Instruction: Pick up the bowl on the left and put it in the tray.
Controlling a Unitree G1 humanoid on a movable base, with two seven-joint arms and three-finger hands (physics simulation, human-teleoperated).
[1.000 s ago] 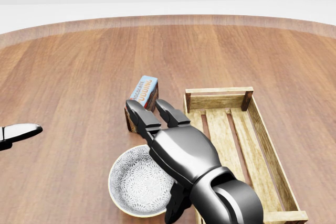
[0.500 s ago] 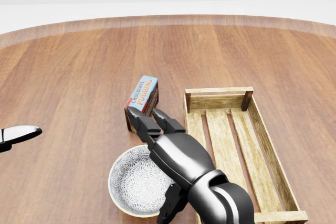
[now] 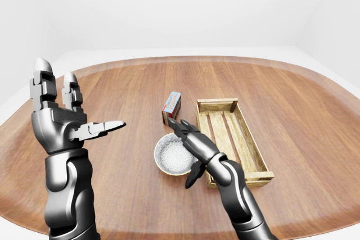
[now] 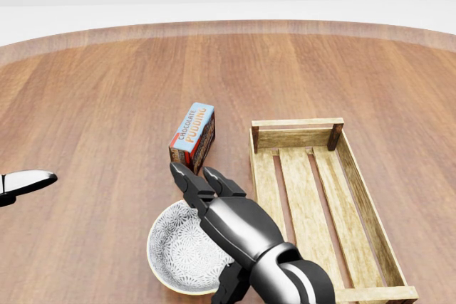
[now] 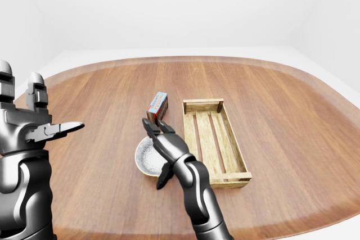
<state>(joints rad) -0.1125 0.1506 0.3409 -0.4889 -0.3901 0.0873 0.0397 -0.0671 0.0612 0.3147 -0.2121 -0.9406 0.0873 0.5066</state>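
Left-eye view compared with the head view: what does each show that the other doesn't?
Only the left-eye view shows the whole left hand, raised with fingers spread, and the full oval table against white walls. Only the head view shows the pudding box close enough to read its lettering, and the speckled pattern inside the bowl. Both show the right hand over the bowl, the box above it and the wooden tray to its right.

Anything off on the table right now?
Nothing stands out. The bowl sits upright beside the wooden tray, nothing spilled; the chocolate pudding box lies skewed to the tray but intact. The right hand is open over the bowl.
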